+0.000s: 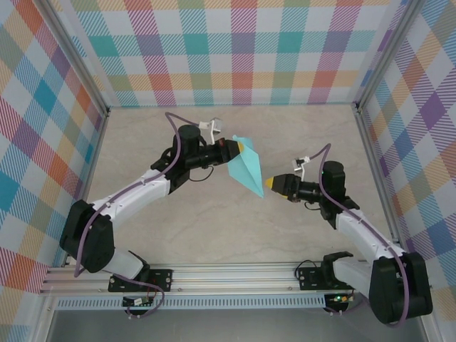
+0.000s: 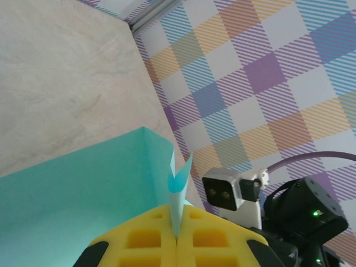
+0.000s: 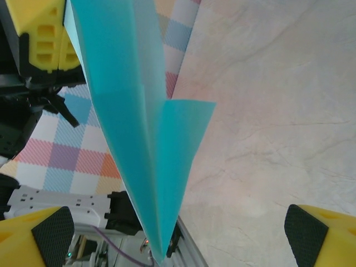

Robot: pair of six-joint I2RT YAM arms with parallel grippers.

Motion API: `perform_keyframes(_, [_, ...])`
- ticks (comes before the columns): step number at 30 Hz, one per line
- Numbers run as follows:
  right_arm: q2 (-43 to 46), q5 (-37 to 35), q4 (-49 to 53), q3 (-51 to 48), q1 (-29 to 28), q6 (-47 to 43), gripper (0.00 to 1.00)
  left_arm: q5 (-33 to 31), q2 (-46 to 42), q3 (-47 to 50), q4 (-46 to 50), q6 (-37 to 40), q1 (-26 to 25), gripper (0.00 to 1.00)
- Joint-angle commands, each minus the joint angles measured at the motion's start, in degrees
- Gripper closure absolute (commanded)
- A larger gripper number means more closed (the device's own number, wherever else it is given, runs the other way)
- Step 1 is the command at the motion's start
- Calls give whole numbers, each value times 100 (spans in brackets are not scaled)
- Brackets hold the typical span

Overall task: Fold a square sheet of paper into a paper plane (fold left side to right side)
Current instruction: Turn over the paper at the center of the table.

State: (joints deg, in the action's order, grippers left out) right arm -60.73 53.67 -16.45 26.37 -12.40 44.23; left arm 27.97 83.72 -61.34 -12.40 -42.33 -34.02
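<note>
The paper plane point(image 1: 246, 165) hangs in the air above the middle of the counter point(image 1: 214, 235), well clear of the surface. It is a narrow turquoise dart with a centre crease. Its blunt end is up toward the back wall point(image 1: 235, 50) and its sharp tip points down toward the near right.

The left jaws are closed tight on the blunt end. In the left wrist view the two yellow fingers point(image 2: 139, 239) meet with a thin upright fold of the paper point(image 2: 177, 189) pinched between them, and a broad flap point(image 2: 78, 194) spreads out to the left. The left arm point(image 1: 135, 192) reaches in from the near left corner.

The right jaws stand wide and hold nothing. In the right wrist view the dart point(image 3: 139, 139) runs down the middle of the picture. Its tip ends between the two yellow fingers point(image 3: 47, 236), well apart from each, and one small flap point(image 3: 186, 119) sticks out to the right. From above, the right arm point(image 1: 356, 228) comes in from the near right, and its yellow finger ends point(image 1: 272, 185) sit just beside the tip. Whether they touch it I cannot tell.
</note>
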Motion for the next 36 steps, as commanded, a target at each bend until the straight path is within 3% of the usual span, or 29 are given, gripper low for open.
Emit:
perform_keyframes(1, [-183, 291, -816, 212, -357, 228, 0, 138, -247, 70, -197, -169, -76, 96])
perform_keyframes(8, [-852, 159, -1299, 631, -1010, 539, 1, 416, -337, 68, -570, -410, -173, 96])
perform_keyframes(24, [-457, -57, -355, 1081, -1124, 0, 65, 496, -443, 184, -404, -283, -237, 95])
perform_keyframes(26, [-361, -132, -3, 1123, -1124, -223, 71, 450, -484, 167, -219, -158, -237, 86])
perform_keyframes(30, [-141, -534, 1434, 1463, -1150, -1212, 83, 30, -770, 109, 590, 406, -228, 59])
perform_keyframes(33, [-38, -1292, 2866, 1849, -1261, -2126, 85, -907, -1129, -8, 1729, 1032, -228, 44])
perform_keyframes(36, [-57, -2727, 4299, 2329, -1605, -3010, 85, -2220, -1615, 24, 2646, 1436, -228, 37])
